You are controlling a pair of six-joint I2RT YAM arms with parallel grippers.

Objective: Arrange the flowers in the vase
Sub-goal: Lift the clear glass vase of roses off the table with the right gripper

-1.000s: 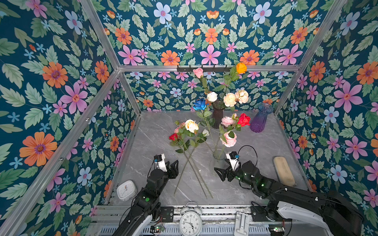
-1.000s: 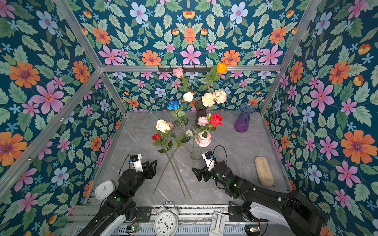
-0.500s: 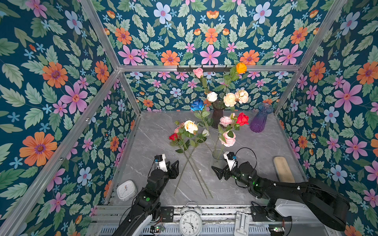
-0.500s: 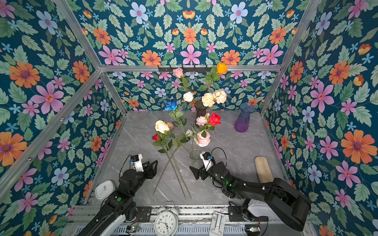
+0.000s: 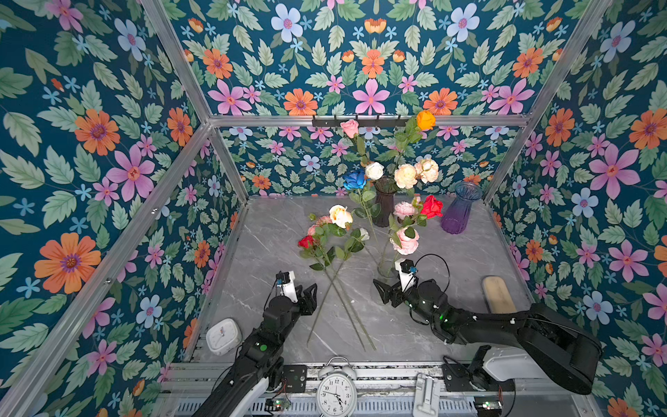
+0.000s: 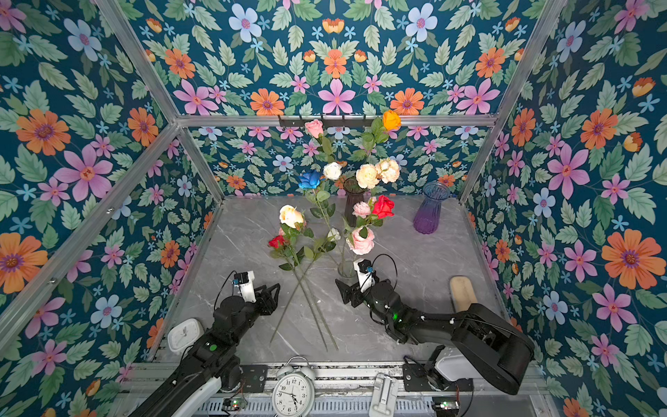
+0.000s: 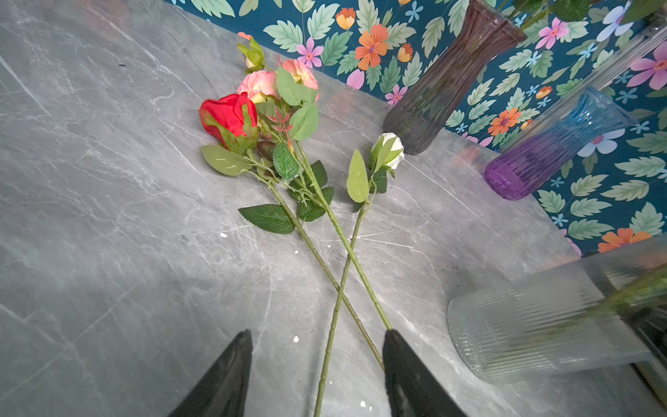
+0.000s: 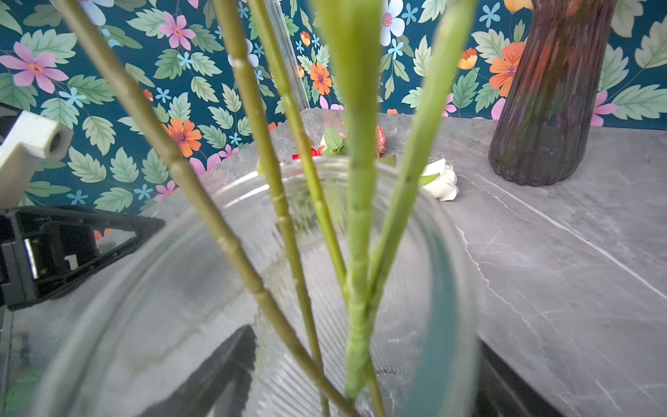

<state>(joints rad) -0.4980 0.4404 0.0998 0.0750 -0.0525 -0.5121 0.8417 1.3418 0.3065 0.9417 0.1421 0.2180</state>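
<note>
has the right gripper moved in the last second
Yes. In both top views the right gripper has slid away from the alarm clock at the front edge, up toward the base of the clear glass vase.

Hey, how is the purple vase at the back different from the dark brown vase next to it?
The dark brown vase holds several flowers; the purple vase is empty. The dark brown vase is one smoky colour throughout; the purple vase fades from blue at the rim to purple at the base. The dark brown vase stands mid-back; the purple vase stands further right. Both are upright, ribbed glass with flared rims.
</note>
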